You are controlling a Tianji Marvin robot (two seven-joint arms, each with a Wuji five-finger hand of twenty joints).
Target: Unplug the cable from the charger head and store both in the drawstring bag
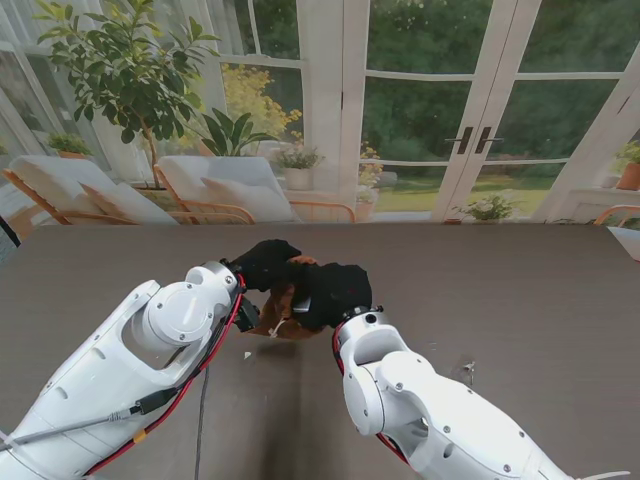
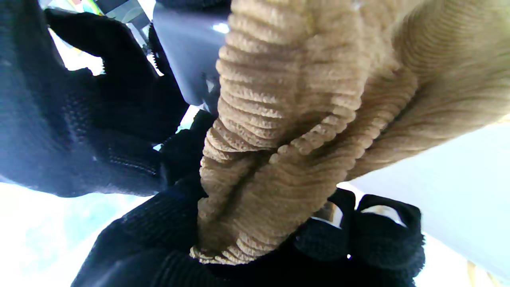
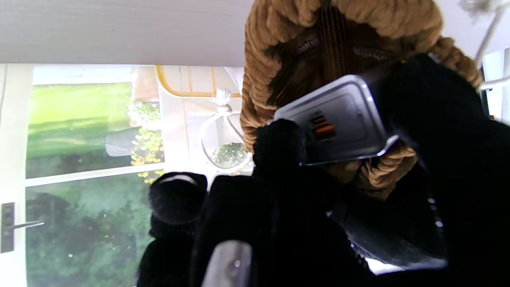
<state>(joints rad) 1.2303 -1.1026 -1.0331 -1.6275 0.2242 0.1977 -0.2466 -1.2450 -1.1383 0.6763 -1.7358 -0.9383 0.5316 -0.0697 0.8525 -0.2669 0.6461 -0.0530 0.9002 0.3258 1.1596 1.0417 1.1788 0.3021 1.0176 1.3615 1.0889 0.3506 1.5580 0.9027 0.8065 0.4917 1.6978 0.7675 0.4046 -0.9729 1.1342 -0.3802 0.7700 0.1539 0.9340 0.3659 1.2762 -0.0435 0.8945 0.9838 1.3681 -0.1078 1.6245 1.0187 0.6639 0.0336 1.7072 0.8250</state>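
The left hand (image 1: 262,262) grips the tan corduroy bag (image 1: 281,305) by its bunched rim, fingers (image 2: 119,239) closed on the cloth, holding it well above the surface (image 1: 520,290). The right hand (image 1: 335,290) pinches the grey charger (image 3: 338,119) at the bag's mouth; I cannot see the cable. If the mouth sags or the pinch slips, the charger could catch the rim and drop outside.

The drawstring bag (image 1: 283,305) is held above mid-table (image 1: 520,290) between both robot hands, charger head (image 3: 338,121) at its mouth.
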